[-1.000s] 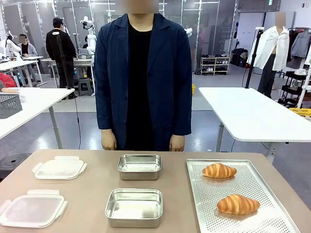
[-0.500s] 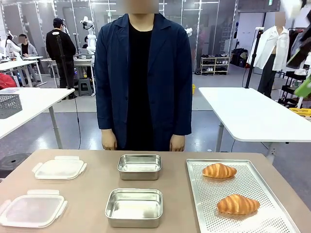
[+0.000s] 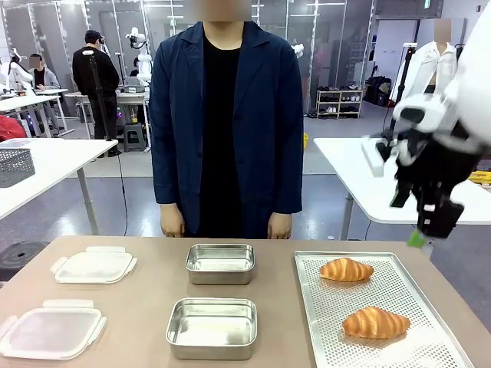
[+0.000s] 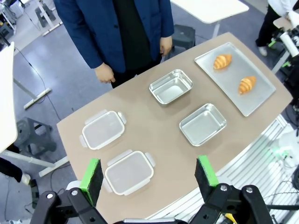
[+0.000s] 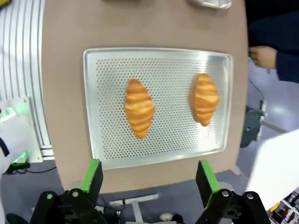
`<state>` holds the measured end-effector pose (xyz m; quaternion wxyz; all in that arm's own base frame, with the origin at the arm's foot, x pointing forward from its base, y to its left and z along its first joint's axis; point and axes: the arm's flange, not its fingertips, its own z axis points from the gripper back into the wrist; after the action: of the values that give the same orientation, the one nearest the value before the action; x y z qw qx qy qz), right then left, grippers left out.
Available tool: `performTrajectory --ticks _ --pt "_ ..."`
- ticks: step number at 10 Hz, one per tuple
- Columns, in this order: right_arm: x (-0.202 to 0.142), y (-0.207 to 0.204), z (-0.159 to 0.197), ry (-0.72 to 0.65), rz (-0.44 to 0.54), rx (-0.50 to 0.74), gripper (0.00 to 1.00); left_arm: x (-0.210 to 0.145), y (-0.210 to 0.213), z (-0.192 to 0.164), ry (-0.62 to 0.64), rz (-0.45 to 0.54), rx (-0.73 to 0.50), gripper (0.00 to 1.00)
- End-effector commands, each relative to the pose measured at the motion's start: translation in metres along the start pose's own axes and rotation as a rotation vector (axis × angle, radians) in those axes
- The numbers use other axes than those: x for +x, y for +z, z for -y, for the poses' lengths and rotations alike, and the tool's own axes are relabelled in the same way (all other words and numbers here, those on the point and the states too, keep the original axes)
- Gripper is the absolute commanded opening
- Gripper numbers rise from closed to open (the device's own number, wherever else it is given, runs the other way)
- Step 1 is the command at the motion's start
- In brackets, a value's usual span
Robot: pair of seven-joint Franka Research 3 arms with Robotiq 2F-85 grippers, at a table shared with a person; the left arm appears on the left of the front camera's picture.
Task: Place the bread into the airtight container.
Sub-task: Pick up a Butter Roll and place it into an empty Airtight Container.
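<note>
Croissants (image 5: 139, 114) lie side by side on the perforated tray (image 5: 163, 65), well below the right gripper (image 5: 148, 164), its fingers spread apart and empty.

Our front camera sits well above the tabletop (image 3: 138, 307), facing the person (image 3: 222, 130) across it. Our left wrist camera looks down from high up on the whole tabletop; our right wrist camera hangs closer, directly over the tray (image 5: 170, 70), which all three views share.

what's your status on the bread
Left gripper open, high over table. Right gripper open above tray. Two croissants on tray, untouched; containers lidless. Nothing in the way.
</note>
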<state>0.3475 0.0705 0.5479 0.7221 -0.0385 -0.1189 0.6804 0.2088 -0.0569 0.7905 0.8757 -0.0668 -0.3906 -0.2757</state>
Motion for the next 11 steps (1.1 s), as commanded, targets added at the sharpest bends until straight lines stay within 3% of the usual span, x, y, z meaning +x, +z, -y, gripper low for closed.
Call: performTrajectory --ticks 1,4,11 --pt "-0.011 -0.032 0.001 0.025 0.031 0.021 1.0 0.0 0.001 0.0 -0.009 -0.001 0.004 1.0" --pt "-0.013 -0.081 -0.004 0.015 0.037 0.086 1.0 0.0 0.001 0.0 -0.009 -0.001 0.004 1.0" --pt "-0.011 -0.082 -0.008 -0.008 0.01 0.095 1.0 0.0 0.001 0.0 -0.009 -0.001 0.004 1.0"
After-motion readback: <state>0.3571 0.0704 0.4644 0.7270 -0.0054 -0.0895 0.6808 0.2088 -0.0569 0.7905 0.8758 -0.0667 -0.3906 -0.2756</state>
